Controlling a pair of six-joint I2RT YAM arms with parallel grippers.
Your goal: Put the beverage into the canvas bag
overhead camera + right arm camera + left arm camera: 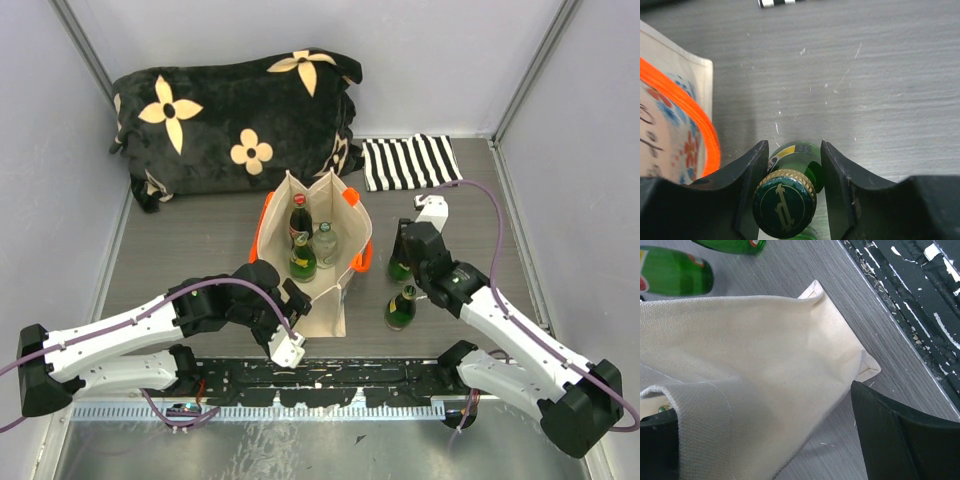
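The green bottle (784, 205) stands on the table (200, 250) beside the canvas bag (318, 300), its neck clamped in the right gripper (792, 150). The left gripper (765, 435) gapes astride the bag's rim. Advise a vertical lift, clearing the orange handle (700, 125) before lowering.

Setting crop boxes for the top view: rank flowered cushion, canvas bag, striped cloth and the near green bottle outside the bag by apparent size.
1. flowered cushion
2. canvas bag
3. striped cloth
4. near green bottle
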